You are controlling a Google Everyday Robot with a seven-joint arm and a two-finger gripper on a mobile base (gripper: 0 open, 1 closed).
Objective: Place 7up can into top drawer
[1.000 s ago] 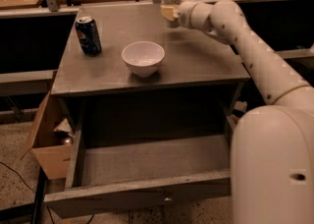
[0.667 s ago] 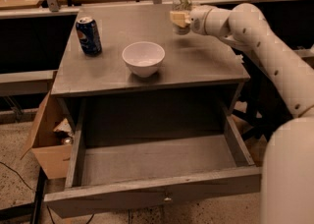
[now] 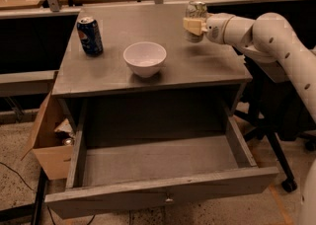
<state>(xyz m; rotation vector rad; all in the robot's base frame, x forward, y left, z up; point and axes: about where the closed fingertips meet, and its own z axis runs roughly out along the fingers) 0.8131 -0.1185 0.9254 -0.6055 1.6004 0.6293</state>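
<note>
The 7up can (image 3: 196, 11), silvery-grey with a silver top, is at the back right of the grey cabinet top (image 3: 113, 71). My gripper (image 3: 193, 24) reaches in from the right and is shut on the can, holding it upright just above the surface. The white arm (image 3: 266, 34) stretches off to the right. The top drawer (image 3: 158, 162) is pulled wide open below the cabinet top; it is empty, with a flat front panel and a small knob (image 3: 169, 200).
A white bowl (image 3: 144, 58) stands in the middle of the cabinet top and a dark blue Pepsi can (image 3: 90, 35) at its left. A brown cardboard box (image 3: 47, 145) sits on the floor at the left. A black chair base (image 3: 276, 160) is at the right.
My arm has drawn back to the right and the gripper with the 7up can has shifted right and a little toward the front of the cabinet top.
</note>
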